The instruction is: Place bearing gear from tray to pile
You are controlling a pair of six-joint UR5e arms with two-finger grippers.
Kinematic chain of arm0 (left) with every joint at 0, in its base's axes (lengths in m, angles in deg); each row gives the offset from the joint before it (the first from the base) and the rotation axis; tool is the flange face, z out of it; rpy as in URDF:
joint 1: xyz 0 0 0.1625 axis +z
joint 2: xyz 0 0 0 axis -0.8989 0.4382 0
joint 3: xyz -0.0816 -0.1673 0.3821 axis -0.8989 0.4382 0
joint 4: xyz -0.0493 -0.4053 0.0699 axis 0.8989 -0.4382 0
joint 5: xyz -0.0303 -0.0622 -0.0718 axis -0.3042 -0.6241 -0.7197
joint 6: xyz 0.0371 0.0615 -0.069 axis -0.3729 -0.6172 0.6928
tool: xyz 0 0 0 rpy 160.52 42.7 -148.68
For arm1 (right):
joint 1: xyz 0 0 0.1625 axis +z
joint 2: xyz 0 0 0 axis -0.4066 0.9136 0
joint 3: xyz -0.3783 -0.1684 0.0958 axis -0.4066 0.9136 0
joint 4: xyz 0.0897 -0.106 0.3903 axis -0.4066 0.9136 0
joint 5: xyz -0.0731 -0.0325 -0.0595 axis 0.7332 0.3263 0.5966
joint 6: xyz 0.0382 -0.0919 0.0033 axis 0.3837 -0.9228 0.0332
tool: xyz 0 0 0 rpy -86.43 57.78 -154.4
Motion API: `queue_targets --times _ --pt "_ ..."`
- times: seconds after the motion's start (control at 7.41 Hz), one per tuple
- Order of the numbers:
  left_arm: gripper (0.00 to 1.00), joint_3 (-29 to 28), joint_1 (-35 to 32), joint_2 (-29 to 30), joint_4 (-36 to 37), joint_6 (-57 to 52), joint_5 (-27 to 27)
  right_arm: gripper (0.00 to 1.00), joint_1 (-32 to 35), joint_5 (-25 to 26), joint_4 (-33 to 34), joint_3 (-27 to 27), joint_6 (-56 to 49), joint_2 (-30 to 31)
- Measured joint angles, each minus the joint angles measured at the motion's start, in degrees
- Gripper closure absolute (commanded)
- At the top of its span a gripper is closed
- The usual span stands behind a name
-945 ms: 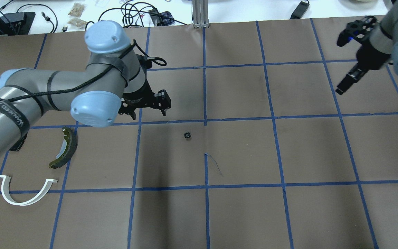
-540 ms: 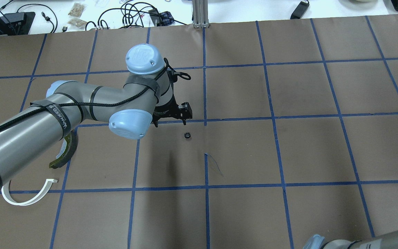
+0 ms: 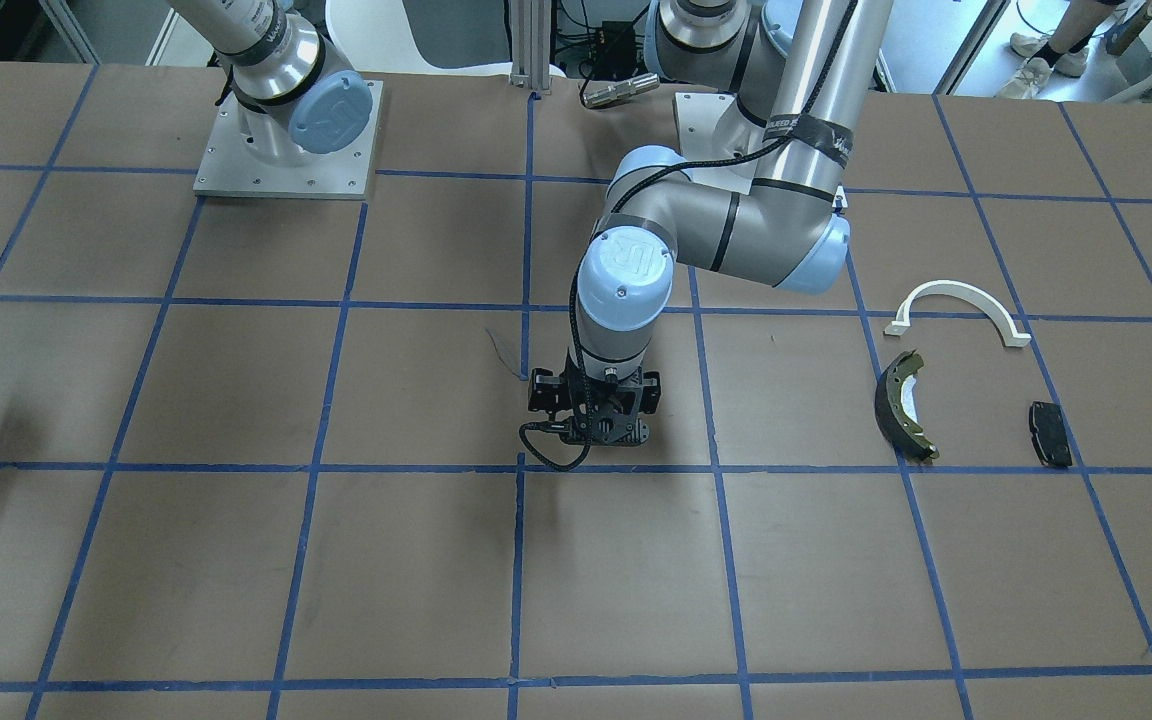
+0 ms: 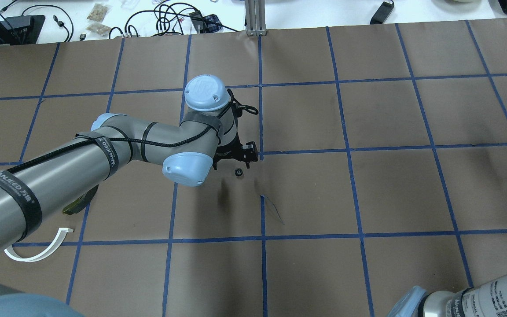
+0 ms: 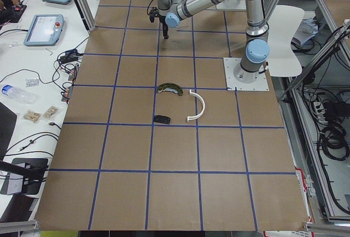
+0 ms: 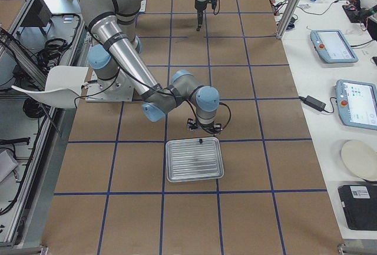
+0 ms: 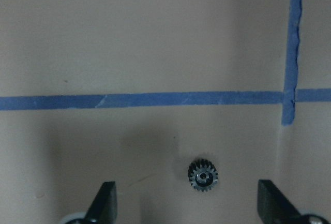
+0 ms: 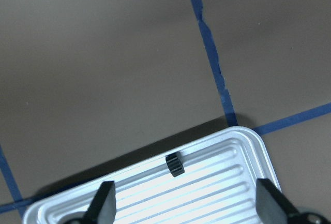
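Gear (image 7: 203,175) lies flat on the bench (image 7: 155,38), far from the pile (image 3: 901,405), under the left claw (image 7: 187,198), spread wide and empty; an off-centre squeeze could flick it away

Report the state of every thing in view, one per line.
left gripper: open, poised over the table gear
right gripper: open, above the tray
table gear: lying flat, ungripped
tray gear: on edge inside the tray
tray: holding one gear
brake shoe: resting loose, untouched
white bracket: lying flat
black pad: lying flat
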Motion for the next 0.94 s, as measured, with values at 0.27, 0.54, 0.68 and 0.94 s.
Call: queue_targets --times 0.27,0.54,0.68,0.94 --pt "0.34 0.0 -0.8 1.6 1.6 1.3 0.0 0.10 -0.6 -0.2 4.5 -2.8 -7.5 -1.3" --pt "0.65 0.0 -1.0 2.2 2.7 1.4 0.0 0.11 -0.7 -0.2 8.8 -5.4 -12.0 -1.5" --pt "0.93 0.0 -1.0 2.2 2.7 1.3 0.0 0.11 -0.7 -0.3 10.1 -5.8 -13.7 -1.6" --pt "1.00 0.0 -1.0 2.2 2.5 0.9 0.0 0.16 -0.7 -0.3 11.3 -6.2 -14.6 -2.2"
